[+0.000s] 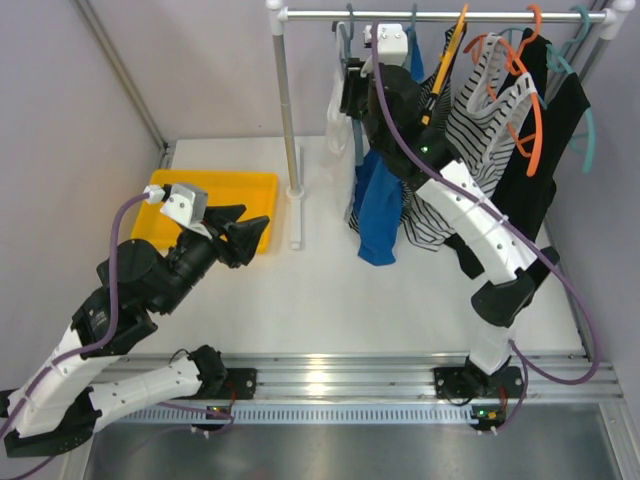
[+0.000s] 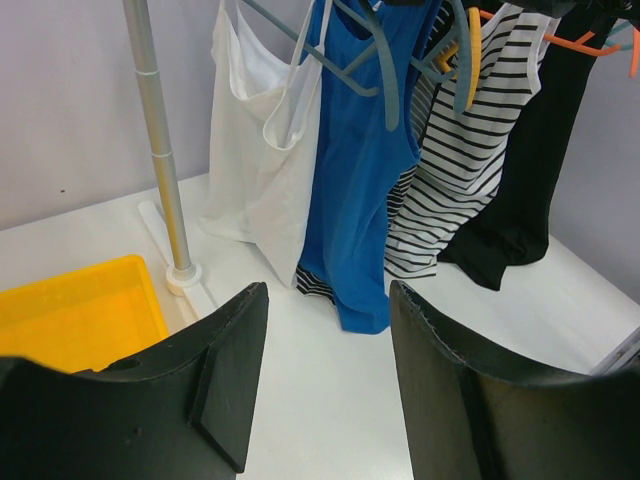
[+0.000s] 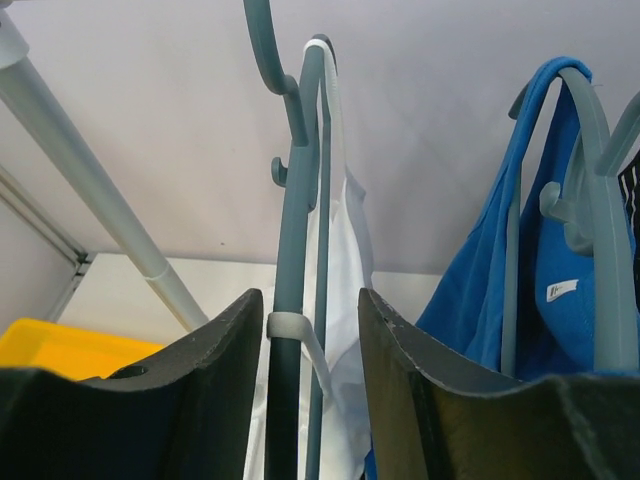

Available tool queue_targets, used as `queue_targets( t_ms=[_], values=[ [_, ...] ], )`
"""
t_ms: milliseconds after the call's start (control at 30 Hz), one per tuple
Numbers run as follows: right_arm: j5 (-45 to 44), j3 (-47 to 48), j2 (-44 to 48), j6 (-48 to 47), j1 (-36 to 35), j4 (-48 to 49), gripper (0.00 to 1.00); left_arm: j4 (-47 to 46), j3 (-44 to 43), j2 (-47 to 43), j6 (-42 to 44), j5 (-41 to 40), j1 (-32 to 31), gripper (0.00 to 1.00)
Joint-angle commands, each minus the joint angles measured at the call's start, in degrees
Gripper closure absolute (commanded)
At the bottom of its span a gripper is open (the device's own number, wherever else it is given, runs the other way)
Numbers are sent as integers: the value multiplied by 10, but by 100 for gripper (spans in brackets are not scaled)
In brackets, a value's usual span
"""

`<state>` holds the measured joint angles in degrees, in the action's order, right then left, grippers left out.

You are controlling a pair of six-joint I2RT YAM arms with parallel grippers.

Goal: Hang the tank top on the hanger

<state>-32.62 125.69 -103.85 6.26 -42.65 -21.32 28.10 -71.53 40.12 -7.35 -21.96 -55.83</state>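
The white tank top [image 1: 337,112] hangs at the left end of the rack; it also shows in the left wrist view [image 2: 255,150] and the right wrist view [image 3: 345,290]. It hangs on the grey-blue hanger [image 3: 300,200], with one strap looped round the hanger's arm; the hanger's hook [image 1: 346,38] is on the rail. My right gripper [image 3: 310,295] is open high at the rack [image 1: 352,88], with the hanger's arm and the strap between its jaws. My left gripper [image 1: 250,222] is open and empty, high over the table.
A blue top [image 2: 360,180], a black-and-white striped top [image 2: 470,150] and a black garment [image 2: 530,160] hang to the right on the rail [image 1: 440,15], with orange hangers [image 1: 530,110] and a teal one [image 1: 585,120]. The rack's pole [image 1: 290,110] stands beside a yellow tray [image 1: 215,190].
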Motion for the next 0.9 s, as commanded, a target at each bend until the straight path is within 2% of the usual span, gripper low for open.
queue_targets(
  t_ms=[0,333,467,700,800,867],
  values=[
    [14,-3,37,13,-9,16,57,-19,4,-4,-3,-7,0,43],
    [63,-33,90,51,-15,-13,43,-6,11,-12,-15,-33,0,43],
    [85,-60,126,67,-15,-22,42,-1,12,-10,-22,-45,0,43],
    [146,-204,270,88,-15,-16,39,3,19,10,-35,-69,0,43],
    [151,-322,395,90,-15,-22,36,-8,35,17,-55,-72,0,43],
    [150,-367,445,93,-15,-34,32,-16,45,22,-63,-78,0,43]
  ],
)
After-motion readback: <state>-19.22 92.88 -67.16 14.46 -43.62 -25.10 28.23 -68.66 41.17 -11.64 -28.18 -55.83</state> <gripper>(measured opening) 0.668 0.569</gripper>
